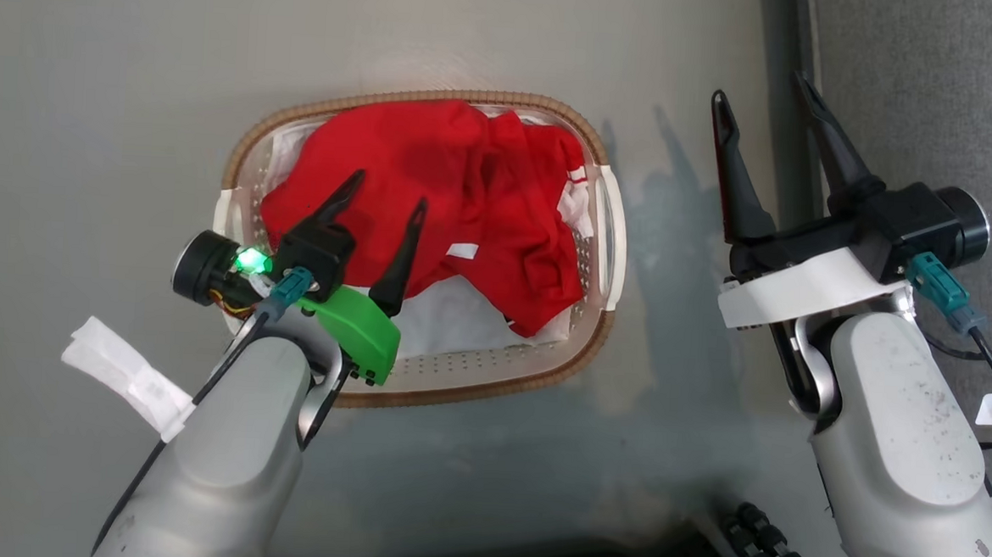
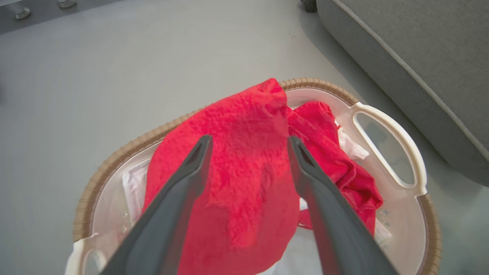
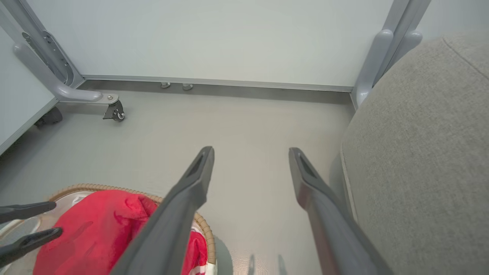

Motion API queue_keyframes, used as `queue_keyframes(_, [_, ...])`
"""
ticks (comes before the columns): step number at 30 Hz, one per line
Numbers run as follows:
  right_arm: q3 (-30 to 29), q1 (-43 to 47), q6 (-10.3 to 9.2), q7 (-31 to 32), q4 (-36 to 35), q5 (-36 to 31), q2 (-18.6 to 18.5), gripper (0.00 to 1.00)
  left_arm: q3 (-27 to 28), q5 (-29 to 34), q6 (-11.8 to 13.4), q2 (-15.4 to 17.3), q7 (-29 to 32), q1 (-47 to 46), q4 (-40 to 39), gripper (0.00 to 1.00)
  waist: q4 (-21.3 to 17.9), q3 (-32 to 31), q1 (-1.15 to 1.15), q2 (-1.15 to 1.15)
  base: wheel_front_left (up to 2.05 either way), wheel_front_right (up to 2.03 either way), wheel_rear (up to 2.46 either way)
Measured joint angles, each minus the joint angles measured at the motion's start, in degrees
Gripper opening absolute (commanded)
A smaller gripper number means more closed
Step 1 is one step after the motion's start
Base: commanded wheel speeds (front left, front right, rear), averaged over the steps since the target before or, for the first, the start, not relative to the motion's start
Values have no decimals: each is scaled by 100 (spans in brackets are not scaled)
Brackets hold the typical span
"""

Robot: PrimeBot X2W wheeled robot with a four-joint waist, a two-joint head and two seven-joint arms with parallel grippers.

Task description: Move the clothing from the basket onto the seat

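Left claw (image 1: 389, 188) spread over clothing (image 1: 484, 184) in basket (image 1: 474, 364); right claw (image 1: 759, 85) spread, empty, at basket's 3 o'clock, beside seat (image 1: 931, 81)

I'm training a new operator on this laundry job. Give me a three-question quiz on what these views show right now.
1. True or false: the left hand is shut on the clothing.
2. Multiple choice: where does the clothing lie? A) on the seat B) in the basket C) lifted clear by the left hand.
3. Fill in: the right hand, open, hangs between the basket and the ____.

Key: 1 false, its fingers are spread open over the fabric; 2 B; 3 seat.
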Motion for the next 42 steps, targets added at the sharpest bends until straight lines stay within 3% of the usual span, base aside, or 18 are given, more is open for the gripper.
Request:
queue_keyframes(10, [41, -169, 0, 0, -14, -9, 32, 100, -421, -138, 0, -74, 0, -416, 420, 100, -198, 547, 0, 0, 0, 0, 0])
queue_keyframes(14, [-8, -182, 0, 0, -65, 101, 65, 100, -7, -205, 88, -189, 0, -470, 411, 100, -244, 713, 0, 0, 0, 0, 0])
queue_keyframes(29, [5, -324, 0, 0, -86, 127, 120, 100, 23, 215, 300, -361, -1, -864, 878, 100, -332, 1161, 0, 0, 0, 0, 0])
queue_keyframes(35, [97, -352, 0, 0, -54, 114, 146, 100, -89, 93, 645, -375, -1, -1066, 1312, 100, -386, 1246, 0, 0, 0, 0, 0])
queue_keyframes(42, [86, -352, 0, 0, -13, 102, 157, 100, -328, -132, 658, -378, -2, -1387, 2272, 100, -388, 1271, 0, 0, 0, 0, 0])
